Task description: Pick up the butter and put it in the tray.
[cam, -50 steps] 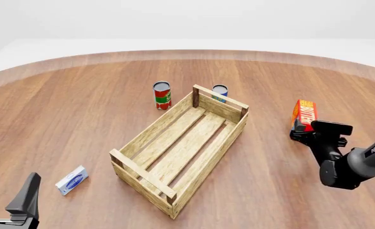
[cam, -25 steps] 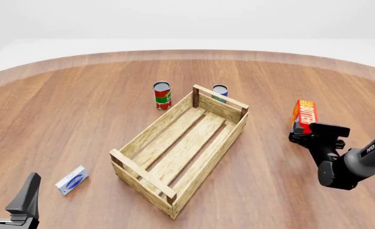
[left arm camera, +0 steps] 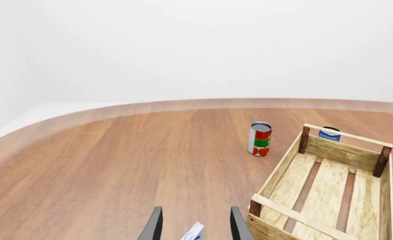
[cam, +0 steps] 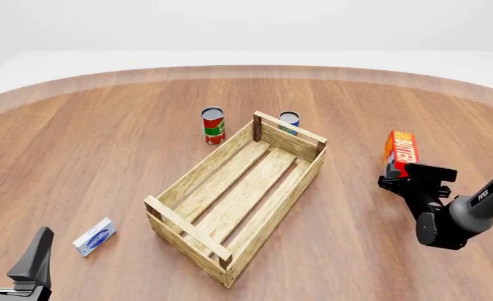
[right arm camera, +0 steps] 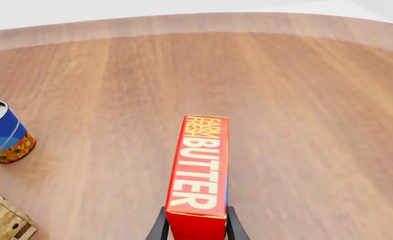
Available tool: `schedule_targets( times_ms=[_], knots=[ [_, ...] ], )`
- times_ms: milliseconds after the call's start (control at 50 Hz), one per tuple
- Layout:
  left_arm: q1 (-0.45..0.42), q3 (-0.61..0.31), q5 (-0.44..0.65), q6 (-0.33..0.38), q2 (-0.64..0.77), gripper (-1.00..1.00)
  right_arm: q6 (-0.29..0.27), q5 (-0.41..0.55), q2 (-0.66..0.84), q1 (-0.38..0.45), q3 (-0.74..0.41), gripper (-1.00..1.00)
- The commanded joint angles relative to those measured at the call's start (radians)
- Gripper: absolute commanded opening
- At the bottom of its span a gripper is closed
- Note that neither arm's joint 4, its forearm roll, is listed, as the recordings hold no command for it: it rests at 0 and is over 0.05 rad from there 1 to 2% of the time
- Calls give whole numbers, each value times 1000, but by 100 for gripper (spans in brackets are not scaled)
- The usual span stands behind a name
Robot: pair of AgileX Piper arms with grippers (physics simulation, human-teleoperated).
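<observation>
Closing the right gripper (right arm camera: 195, 226), fingers narrowly bracketing the butter's (cam: 399, 152) near end on the table right of the tray (cam: 188, 184), squeezing squarely and firmly before lifting, avoiding tipping.

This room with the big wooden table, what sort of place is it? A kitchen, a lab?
Likely a computer-rendered test scene, not a real room: a bare round wooden table against blank white surroundings, with only a slatted tray, a butter carton, a red can, a blue can and a small white-and-blue box set out.
</observation>
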Motion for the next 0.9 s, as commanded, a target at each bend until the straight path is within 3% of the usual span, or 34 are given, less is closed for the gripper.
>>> schedule_targets(
  times_ms=[20, 900],
  knots=[
    [0, 0, 0, 0, 0, 100, 19, -1, 1, 0, 6, -100],
    [0, 0, 0, 0, 0, 100, 21, -25, -187, 11, 147, -100]
  ],
)
